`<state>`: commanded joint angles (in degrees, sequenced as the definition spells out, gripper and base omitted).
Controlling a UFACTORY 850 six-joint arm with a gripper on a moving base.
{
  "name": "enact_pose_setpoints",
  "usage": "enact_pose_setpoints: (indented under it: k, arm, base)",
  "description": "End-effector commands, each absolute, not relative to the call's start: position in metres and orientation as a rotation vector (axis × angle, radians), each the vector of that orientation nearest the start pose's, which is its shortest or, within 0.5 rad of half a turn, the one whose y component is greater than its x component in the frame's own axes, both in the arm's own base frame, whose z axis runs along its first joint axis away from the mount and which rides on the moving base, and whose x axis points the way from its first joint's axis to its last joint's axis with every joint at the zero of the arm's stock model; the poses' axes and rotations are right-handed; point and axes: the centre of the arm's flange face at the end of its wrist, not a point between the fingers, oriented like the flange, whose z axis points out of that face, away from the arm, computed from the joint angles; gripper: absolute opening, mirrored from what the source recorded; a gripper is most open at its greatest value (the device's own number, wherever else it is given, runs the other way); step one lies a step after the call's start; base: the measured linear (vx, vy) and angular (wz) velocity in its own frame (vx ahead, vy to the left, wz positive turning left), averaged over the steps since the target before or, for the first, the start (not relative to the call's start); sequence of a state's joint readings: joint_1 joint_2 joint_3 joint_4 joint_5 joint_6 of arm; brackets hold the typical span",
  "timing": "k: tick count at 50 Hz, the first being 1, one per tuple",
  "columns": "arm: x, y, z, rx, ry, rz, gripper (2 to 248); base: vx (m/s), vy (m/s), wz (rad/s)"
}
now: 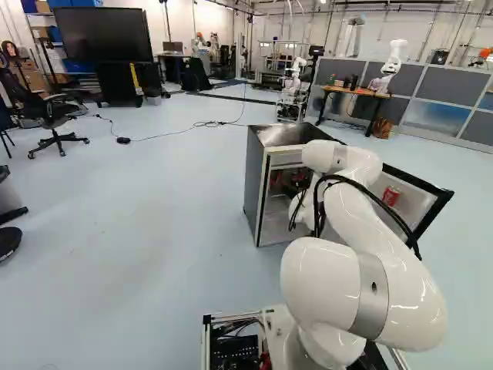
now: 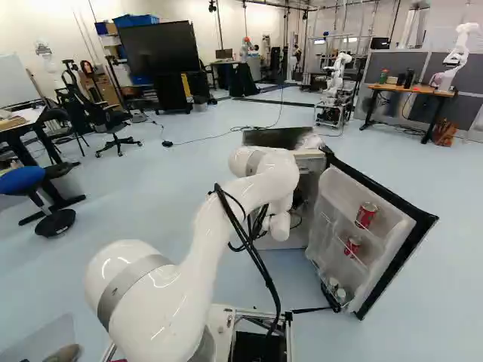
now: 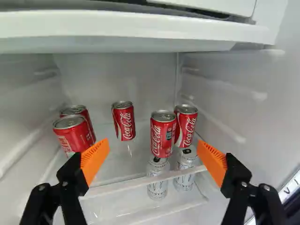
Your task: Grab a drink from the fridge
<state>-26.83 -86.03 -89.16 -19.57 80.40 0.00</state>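
The fridge (image 1: 258,185) stands open ahead of the base, its door (image 2: 392,226) swung out to the right. In the left base view the arm reaches to the opening and largely hides the gripper. The wrist view shows the gripper (image 3: 153,147) open, nothing between its orange pads. Ahead on the clear shelf, a red can (image 3: 163,135) stands close beside another red can (image 3: 186,125); a single red can (image 3: 124,123) is farther back. A red can pair (image 3: 74,136) stands toward one side wall. Silver cans (image 3: 158,180) show below the shelf.
A white ledge (image 3: 140,30) spans the fridge above the cans. The door racks hold a red can (image 2: 366,215) and several other cans. Another robot (image 1: 391,58) stands by the far desk (image 1: 358,91); office chairs (image 1: 54,123) are at the far left.
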Motion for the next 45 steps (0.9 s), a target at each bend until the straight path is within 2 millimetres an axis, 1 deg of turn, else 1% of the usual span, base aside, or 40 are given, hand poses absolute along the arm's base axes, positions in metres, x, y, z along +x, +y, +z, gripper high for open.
enact_pose_setpoints:
  k: [45]
  arm:
    - [0.631, -0.27, -0.058, -2.378, 0.075, -2.217, 247]
  base:
    - [0.0, 0.0, 0.0]
